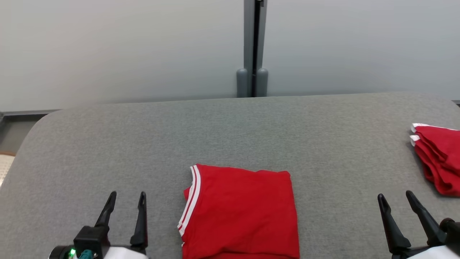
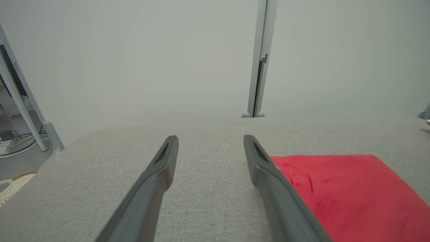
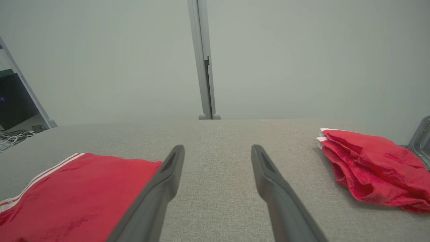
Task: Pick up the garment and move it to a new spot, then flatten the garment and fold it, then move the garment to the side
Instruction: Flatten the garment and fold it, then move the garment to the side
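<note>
Folded red garment [image 1: 239, 212] on grey surface [image 1: 230, 129], red pile [image 1: 438, 158] far right

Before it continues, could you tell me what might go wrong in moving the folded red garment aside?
The left gripper and right gripper stand open, off the folded red garment; a pinch at one edge might undo the fold. The red garment pile lies at the right end of the table; a push there could disturb it.
</note>
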### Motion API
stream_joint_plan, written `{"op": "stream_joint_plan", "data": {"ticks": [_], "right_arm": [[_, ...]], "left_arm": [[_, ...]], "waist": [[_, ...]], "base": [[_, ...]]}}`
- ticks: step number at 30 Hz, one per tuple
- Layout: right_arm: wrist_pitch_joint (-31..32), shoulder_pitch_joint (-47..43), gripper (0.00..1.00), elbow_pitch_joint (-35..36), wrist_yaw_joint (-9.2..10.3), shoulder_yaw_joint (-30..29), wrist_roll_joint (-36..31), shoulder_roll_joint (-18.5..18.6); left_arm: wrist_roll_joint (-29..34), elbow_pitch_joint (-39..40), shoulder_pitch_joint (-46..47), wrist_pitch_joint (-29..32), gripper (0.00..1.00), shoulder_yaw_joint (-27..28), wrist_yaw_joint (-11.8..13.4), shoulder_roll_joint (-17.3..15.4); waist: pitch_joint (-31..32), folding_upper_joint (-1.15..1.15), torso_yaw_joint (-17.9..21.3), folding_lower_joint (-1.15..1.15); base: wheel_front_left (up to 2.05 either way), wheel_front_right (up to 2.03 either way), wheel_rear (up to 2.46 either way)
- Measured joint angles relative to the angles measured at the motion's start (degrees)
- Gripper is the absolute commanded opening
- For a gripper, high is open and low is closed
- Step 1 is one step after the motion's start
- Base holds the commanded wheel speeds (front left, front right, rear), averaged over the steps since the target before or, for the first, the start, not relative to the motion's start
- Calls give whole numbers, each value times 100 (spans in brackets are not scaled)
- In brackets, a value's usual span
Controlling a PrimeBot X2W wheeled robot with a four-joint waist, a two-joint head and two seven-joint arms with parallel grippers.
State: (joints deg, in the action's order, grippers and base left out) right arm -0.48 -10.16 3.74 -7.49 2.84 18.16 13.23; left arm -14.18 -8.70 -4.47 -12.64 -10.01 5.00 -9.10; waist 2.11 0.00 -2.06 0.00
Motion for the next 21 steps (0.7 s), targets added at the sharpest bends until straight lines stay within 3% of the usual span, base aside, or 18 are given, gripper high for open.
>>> {"op": "stream_joint_plan", "data": {"ticks": [9, 16, 21], "right_arm": [[-29, 324, 100, -958, 0, 354, 320, 48], [-188, 1221, 100, -2148, 0, 1009, 761, -5], [-5, 1451, 100, -2596, 0, 1316, 1150, 19]], "left_arm": [[3, -36, 612, -141, 100, -289, -92, 301], [4, -91, 1161, -226, 100, -441, -90, 498], [16, 46, 1350, -234, 100, -457, -69, 581]], "waist": [[-221, 0, -690, 0], [-856, 0, -1231, 0], [-1238, 0, -1490, 0]], "base": [[0, 0, 0], [0, 0, 0], [0, 0, 0]]}}
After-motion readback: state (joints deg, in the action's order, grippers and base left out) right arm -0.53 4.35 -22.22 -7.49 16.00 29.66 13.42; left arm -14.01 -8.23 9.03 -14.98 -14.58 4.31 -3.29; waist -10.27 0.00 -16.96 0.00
